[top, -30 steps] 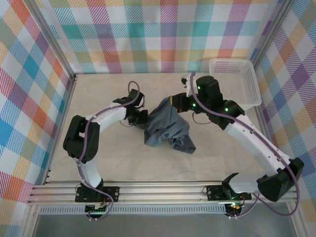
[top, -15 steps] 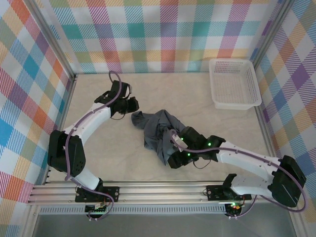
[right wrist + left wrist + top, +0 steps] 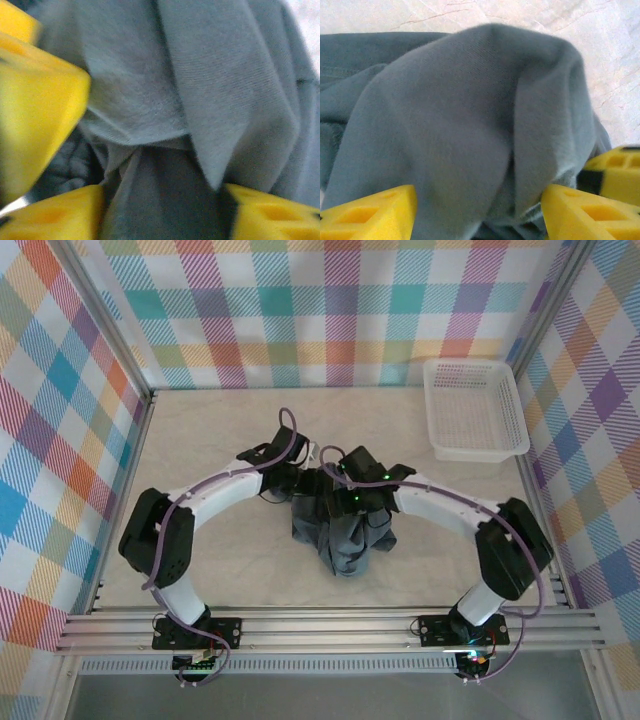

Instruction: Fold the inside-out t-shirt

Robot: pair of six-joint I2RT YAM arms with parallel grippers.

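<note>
The inside-out t-shirt [image 3: 338, 540] lies crumpled in a dark grey heap at the table's middle. My left gripper [image 3: 303, 480] is at the heap's far left edge and my right gripper [image 3: 357, 504] is on top of it, the two close together. In the left wrist view a rounded fold of the t-shirt [image 3: 470, 115] bulges between the yellow fingers [image 3: 375, 215] of my left gripper [image 3: 479, 202], which stand wide apart. Through the right wrist camera, my right gripper [image 3: 165, 202] is also spread, with layered folds of the t-shirt [image 3: 210, 90] filling the gap.
A white mesh basket [image 3: 512, 415] stands at the back right corner. Checked walls and metal rails [image 3: 330, 625] fence the table. A yellow finger of the other gripper shows at each wrist view's edge [image 3: 620, 172] [image 3: 35, 100].
Both jaws were shut a second ago and now stand apart. The left gripper came back to the shirt from just beside it; the right swung from the shirt's near side onto its middle.
</note>
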